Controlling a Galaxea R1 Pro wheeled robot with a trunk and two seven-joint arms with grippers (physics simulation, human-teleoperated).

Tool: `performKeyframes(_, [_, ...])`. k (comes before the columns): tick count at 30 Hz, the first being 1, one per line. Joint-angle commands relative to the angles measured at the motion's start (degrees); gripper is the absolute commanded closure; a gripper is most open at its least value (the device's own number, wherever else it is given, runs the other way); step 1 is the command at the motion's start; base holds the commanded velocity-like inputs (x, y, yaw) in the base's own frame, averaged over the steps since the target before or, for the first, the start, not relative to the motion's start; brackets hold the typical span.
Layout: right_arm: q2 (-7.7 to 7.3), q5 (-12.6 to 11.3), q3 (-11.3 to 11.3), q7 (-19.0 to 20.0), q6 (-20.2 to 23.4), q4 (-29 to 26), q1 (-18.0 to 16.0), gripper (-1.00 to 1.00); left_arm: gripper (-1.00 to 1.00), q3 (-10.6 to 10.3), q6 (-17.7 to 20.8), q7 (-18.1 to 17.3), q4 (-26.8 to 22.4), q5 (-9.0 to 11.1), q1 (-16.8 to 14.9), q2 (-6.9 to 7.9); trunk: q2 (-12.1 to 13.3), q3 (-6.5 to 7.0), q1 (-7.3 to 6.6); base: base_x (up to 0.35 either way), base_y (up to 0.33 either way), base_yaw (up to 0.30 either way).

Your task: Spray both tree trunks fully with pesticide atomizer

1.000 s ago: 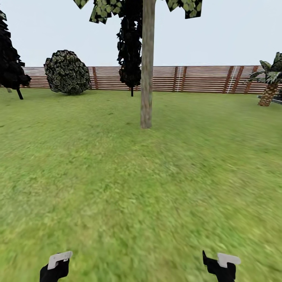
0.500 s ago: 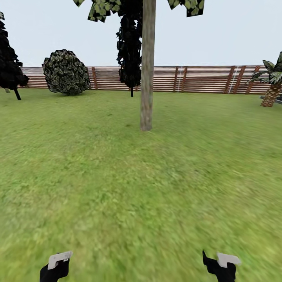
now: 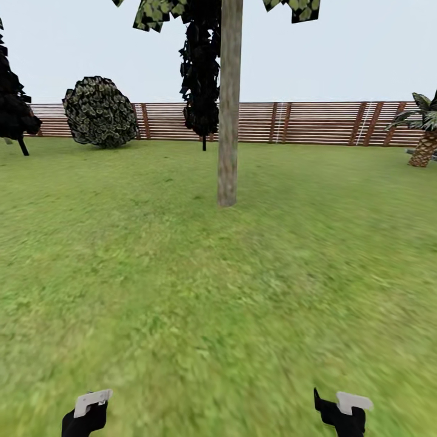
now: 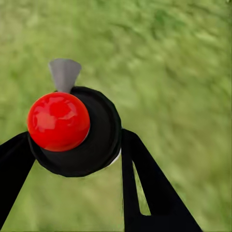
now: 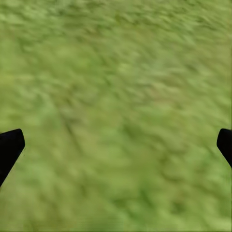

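Black and red fill my left wrist feed: the atomizer (image 4: 79, 130) sits between the two dark fingers (image 4: 145, 188) of my left gripper (image 4: 72, 159), its round black body pressed against them on both sides, the glossy red ball on top and a small grey nozzle poking out beyond it. So my left jaws are clamped on the atomizer, with blurred grass (image 4: 183, 72) below it.

On the right wrist feed I see only the two black fingertips (image 5: 9, 147) of my right gripper (image 5: 116, 145) at the far edges, wide apart, nothing between them but lawn.

From the head camera, both arms show low at the frame's bottom: left gripper (image 3: 91, 403) and right gripper (image 3: 343, 406), each a dark body with a pale plate, well apart from each other. I cannot make out the atomizer in this view.

Straight ahead, across open grass, stands the trunk (image 3: 229, 109), pale grey-brown and mottled, upright, its dark leaves (image 3: 155, 12) cut by the top edge. Behind it a thin black conifer (image 3: 200, 79) stands before the slatted fence (image 3: 315, 123). A round bush (image 3: 100, 112) sits left of that by the fence, another dark conifer (image 3: 15, 109) at the far left edge, and a palm (image 3: 423, 136) at the far right.
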Motion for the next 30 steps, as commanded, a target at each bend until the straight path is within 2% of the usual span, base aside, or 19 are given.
performKeyframes(1, [0.0,0.0,0.0,-0.2,-0.2,0.1,0.0,-1.0,1.0,0.2,-0.1,-0.4,0.0,0.3,0.0,-0.02,0.0,-0.05,0.02,0.338,0.0,0.0])
performKeyframes(30, [0.0,0.0,0.0,-0.2,-0.2,0.1,0.0,-1.0,1.0,0.2,-0.2,-0.4,0.0,0.3,0.0,-0.02,0.0,-0.05,0.02,0.338,0.0,0.0])
